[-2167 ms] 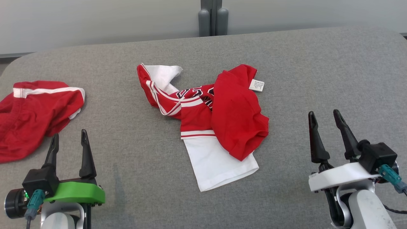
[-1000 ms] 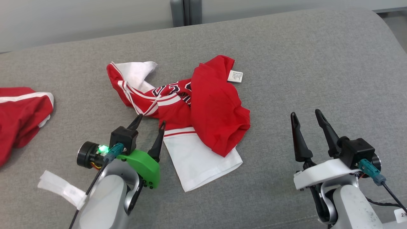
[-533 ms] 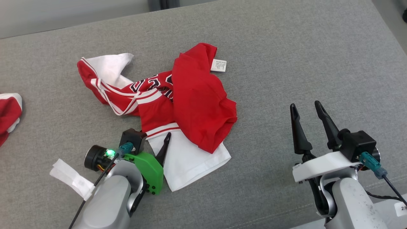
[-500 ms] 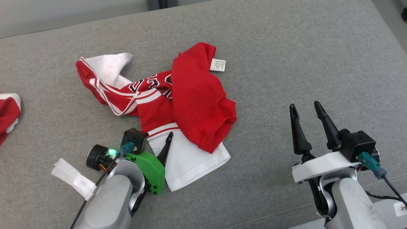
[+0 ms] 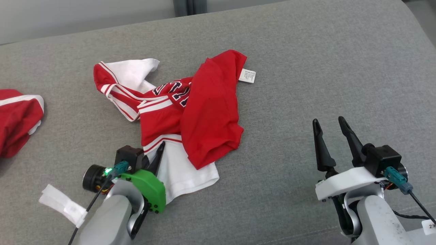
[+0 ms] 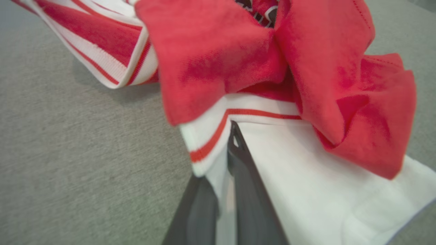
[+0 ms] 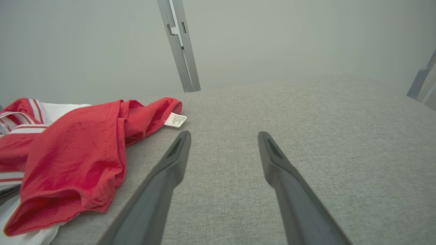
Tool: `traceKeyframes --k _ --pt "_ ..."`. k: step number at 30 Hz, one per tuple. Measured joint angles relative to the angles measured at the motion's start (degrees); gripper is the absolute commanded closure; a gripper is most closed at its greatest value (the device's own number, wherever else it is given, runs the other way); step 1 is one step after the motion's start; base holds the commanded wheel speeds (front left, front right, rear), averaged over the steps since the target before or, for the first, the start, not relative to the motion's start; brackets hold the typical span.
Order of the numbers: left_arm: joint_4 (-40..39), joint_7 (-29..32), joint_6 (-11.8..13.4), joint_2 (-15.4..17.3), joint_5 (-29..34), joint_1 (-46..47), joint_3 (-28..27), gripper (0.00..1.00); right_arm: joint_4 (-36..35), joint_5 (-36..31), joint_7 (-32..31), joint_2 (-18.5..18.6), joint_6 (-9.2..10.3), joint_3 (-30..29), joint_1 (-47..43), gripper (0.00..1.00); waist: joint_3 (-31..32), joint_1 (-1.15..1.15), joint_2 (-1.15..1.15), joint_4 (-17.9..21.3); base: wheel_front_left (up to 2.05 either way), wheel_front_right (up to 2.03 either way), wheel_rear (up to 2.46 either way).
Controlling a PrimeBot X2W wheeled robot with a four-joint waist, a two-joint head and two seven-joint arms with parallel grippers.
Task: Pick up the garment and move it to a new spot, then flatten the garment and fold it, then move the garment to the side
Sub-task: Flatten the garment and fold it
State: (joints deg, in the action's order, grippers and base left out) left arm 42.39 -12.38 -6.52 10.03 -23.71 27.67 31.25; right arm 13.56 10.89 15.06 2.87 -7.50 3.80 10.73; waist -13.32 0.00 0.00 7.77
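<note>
A crumpled red and white garment [image 5: 190,115] lies on the grey padded table [image 5: 306,68], with a white tag [image 5: 247,76] at its far right. My left gripper [image 5: 157,153] is shut on the garment's white sleeve near the red stripe; in the left wrist view the dark fingers [image 6: 245,177] pinch the white cloth [image 6: 323,190] by its striped edge. My right gripper [image 5: 330,127] stands open above bare table to the right of the garment. In the right wrist view its fingers [image 7: 177,160] are spread, the garment [image 7: 75,153] to their left.
Another red garment with a white band [image 5: 15,119] lies at the table's left edge. A grey post [image 5: 189,6] stands behind the table's far edge against a pale wall. A strip of white tape [image 5: 63,204] hangs from my left forearm.
My left gripper has closed on the white sleeve edge, and the cloth there has bunched and shifted slightly left. The head camera has moved. The right gripper stays open.
</note>
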Motion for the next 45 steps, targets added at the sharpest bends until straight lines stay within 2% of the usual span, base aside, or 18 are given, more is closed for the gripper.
traceKeyframes --k 5,10,13,14,15,19,23,27,32,36,45 --pt "-2.5 -0.6 1.8 3.0 -1.3 -3.6 -2.2 1.0 1.0 -0.4 0.0 0.0 0.0 -0.8 -0.8 0.0 1.2 0.0 0.0 -2.3 0.0 0.0 0.0" --pt "-6.8 -0.3 4.6 7.5 -3.0 -7.8 -5.4 1.0 1.9 -0.6 0.0 0.0 0.0 -1.1 -1.0 0.0 2.4 0.0 0.0 -4.5 0.0 0.0 0.0" --pt "-9.0 0.7 5.4 8.2 -4.5 -9.7 -6.4 1.0 2.4 -0.7 0.0 0.0 0.01 -1.2 -1.1 0.0 2.9 0.0 0.0 -5.4 0.0 0.0 0.0" --pt "-10.0 0.5 5.8 8.4 -4.5 -10.4 -6.5 0.11 2.7 -0.7 0.0 0.0 0.01 -1.0 -1.1 0.0 3.1 0.0 0.0 -5.7 0.0 0.0 0.0" --pt "-10.6 0.3 6.0 8.3 -4.5 -10.7 -6.6 0.0 2.8 -0.7 0.0 -0.1 0.01 -0.9 -1.1 0.0 3.3 0.0 0.0 -5.9 0.0 0.0 0.0" --pt "-13.4 -1.5 7.6 8.1 -3.7 -11.9 -7.0 0.0 3.3 -0.5 0.0 0.0 0.0 -0.8 -1.2 0.0 4.2 0.0 0.0 -6.4 0.0 0.0 0.0" --pt "-17.5 -2.5 9.8 7.3 -2.9 -14.0 -9.7 0.0 3.5 -0.5 0.0 0.0 0.01 -1.1 -1.6 0.0 5.2 0.0 0.0 -6.8 0.0 0.0 0.0" --pt "-26.0 -2.7 11.5 6.9 0.8 -17.2 -15.7 0.0 3.5 -0.5 0.0 0.0 0.0 -1.5 -2.2 0.0 5.8 0.0 0.0 -7.5 0.0 0.0 0.0" --pt "-35.0 -2.7 12.3 4.5 6.6 -21.8 -24.1 0.0 3.4 -0.6 0.0 0.0 0.01 -1.7 -2.3 0.0 6.2 0.0 0.0 -8.3 0.0 0.0 0.0" --pt "-38.3 -2.7 12.1 2.4 10.8 -25.1 -29.1 0.0 3.4 -0.6 0.0 0.0 0.0 -1.6 -2.5 0.0 6.5 0.0 0.0 -8.5 0.0 0.0 0.0" --pt "-37.6 -2.7 8.3 -1.4 14.9 -27.1 -35.2 0.0 4.7 -0.6 0.0 0.0 0.0 -1.3 -3.2 0.0 6.5 0.0 0.0 -9.3 0.0 0.0 0.0"
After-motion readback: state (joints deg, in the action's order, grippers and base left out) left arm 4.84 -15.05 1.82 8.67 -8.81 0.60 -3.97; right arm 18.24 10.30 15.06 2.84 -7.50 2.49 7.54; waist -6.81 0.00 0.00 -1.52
